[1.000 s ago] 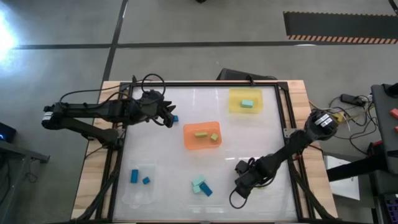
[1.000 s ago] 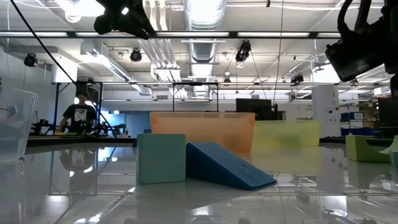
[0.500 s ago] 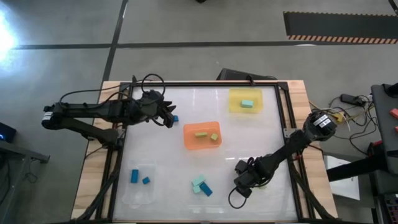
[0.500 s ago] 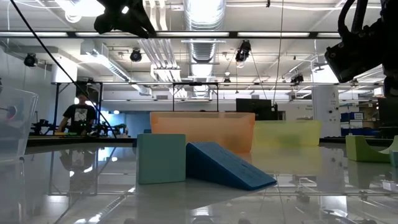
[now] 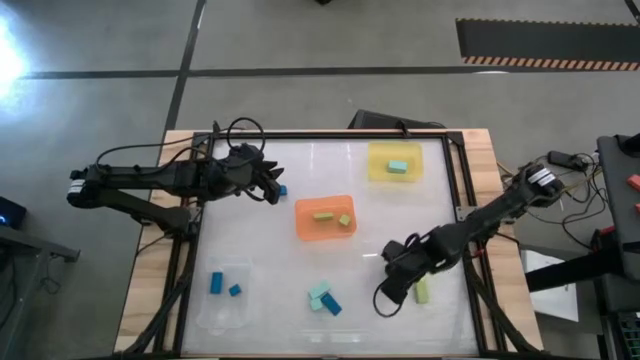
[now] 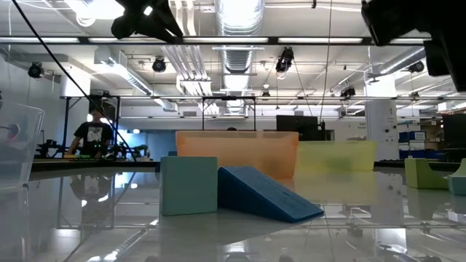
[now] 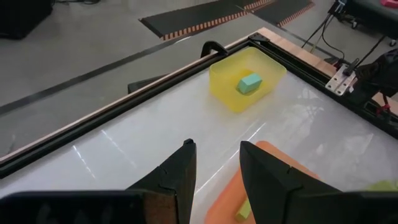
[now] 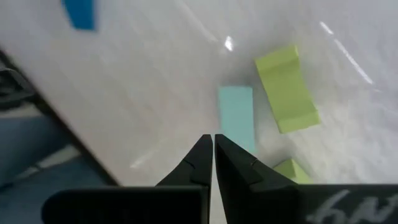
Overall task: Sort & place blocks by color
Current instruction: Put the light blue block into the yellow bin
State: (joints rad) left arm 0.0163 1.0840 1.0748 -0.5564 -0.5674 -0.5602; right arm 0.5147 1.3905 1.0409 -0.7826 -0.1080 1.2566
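**Blocks spread around the orange tray, both arms over the table**

I take the orange tray at mid-table as my landmark and read across from the left. Far to its lower left I see the clear tray with two dark blue blocks in it. Up and to the left of the orange tray, the left gripper hangs above the table with a dark blue block right at its tip; in the left wrist view its fingers stand apart with a gap between them, and I see nothing between them there, though I can't be sure from above whether they touch that block. Inside the orange tray lie two yellow-green blocks. Just below the tray, a light teal block and a dark blue block sit touching each other. Above and right of the orange tray is the yellow tray, holding one teal block. Lower right of the orange tray, the right gripper hovers with its fingers pressed together, holding nothing. A yellow-green block lies on the table just beside it.
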